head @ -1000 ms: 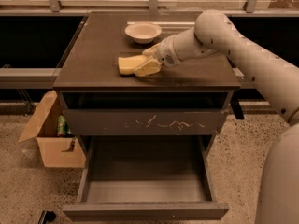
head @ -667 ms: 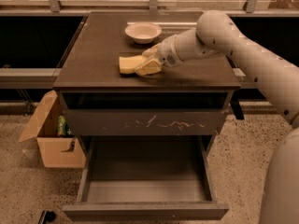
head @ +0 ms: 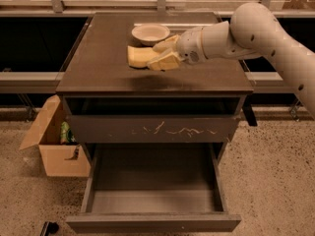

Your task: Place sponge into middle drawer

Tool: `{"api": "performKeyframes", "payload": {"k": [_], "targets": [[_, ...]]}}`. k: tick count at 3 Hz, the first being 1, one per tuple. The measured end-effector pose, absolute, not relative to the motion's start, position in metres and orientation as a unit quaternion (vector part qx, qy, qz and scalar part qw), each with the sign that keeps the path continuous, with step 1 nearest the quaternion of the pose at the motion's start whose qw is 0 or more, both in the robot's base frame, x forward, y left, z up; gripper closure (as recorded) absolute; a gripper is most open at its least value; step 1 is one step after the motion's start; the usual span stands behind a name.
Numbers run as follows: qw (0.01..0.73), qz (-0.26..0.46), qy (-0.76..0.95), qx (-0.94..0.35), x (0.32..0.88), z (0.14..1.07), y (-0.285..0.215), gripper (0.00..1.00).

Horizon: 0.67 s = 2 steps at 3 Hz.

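Observation:
The yellow sponge (head: 139,56) is held between the pale yellow fingers (head: 166,62) of my gripper (head: 160,54), which is shut on its right end. It hangs a little above the dark cabinet top (head: 98,68) and casts a shadow below it. My arm reaches in from the right. The middle drawer (head: 152,223) is pulled wide open below, with a plain front panel and a bare grey floor. It lies lower and nearer the camera than the sponge.
A pale bowl (head: 150,33) stands on the cabinet top just behind the sponge. The drawer with white scratches (head: 152,130) is shut above the middle drawer. An open cardboard box (head: 54,146) stands on the floor at the left.
The gripper has lifted the sponge off the cabinet top and carried it slightly up. The drawers and bowl have not moved.

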<state>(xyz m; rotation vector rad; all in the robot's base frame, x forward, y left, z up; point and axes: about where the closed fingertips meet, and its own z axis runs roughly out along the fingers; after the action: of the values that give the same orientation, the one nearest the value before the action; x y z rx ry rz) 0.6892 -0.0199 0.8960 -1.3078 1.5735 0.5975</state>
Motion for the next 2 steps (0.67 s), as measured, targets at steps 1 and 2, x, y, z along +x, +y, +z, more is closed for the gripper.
{"api": "performKeyframes", "payload": {"k": [1, 2], "targets": [[0.482, 0.247, 0.644, -0.540, 0.688, 0.895, -0.019, 1.00], [0.465, 0.241, 0.639, -0.564, 0.657, 0.892, -0.016, 1.00]]}}
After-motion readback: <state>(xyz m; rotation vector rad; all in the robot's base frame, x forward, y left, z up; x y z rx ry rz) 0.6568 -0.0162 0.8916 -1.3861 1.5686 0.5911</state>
